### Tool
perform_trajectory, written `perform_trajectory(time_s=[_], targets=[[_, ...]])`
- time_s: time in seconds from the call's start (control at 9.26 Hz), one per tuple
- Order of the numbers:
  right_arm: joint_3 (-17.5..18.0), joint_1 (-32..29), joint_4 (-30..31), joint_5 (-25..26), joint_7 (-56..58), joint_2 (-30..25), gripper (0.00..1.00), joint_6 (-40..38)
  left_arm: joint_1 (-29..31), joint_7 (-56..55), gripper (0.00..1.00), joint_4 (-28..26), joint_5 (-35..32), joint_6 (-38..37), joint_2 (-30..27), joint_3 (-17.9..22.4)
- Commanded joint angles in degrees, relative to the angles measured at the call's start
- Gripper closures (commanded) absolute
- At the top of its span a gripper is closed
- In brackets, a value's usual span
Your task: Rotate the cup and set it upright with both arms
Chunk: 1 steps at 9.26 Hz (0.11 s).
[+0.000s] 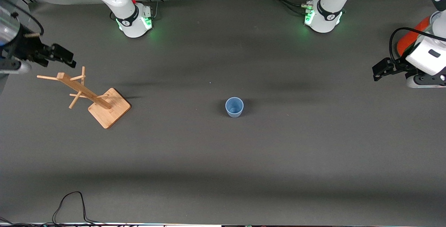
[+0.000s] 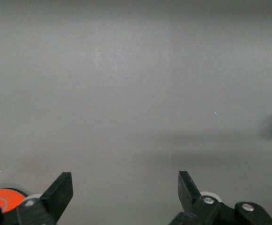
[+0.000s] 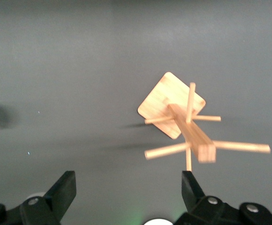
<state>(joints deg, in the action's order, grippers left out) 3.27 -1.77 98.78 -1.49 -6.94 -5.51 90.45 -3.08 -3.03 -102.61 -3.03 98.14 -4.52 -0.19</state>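
A: How does the cup (image 1: pixel 234 107) look?

B: Small, light blue, tapered, no handle, darker inside. It stands upright with its mouth up on the grey counter (image 1: pixel 223 157), just below the middle of the front view.

A: Counts?

B: One cup, one wooden peg rack (image 1: pixel 91 93) at middle left, four arms.

A: The hands?

B: The left hand (image 1: pixel 379 70) hangs at the right edge, fingers apart, empty. The right hand (image 1: pixel 62 55) hangs at the left edge above the rack, fingers apart, empty.

A: Anything cut off?

B: An orange object (image 1: pixel 413 36) by the left arm is mostly hidden.
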Motion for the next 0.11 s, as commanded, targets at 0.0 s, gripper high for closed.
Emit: perform_trajectory(time_s=[0.0], targets=[[-0.19,-0.25,-4.65,-1.94,1.40,6.12,0.00,2.17,0.28,-0.40,0.00,0.65,-1.10,-1.81,-0.05,-1.30]])
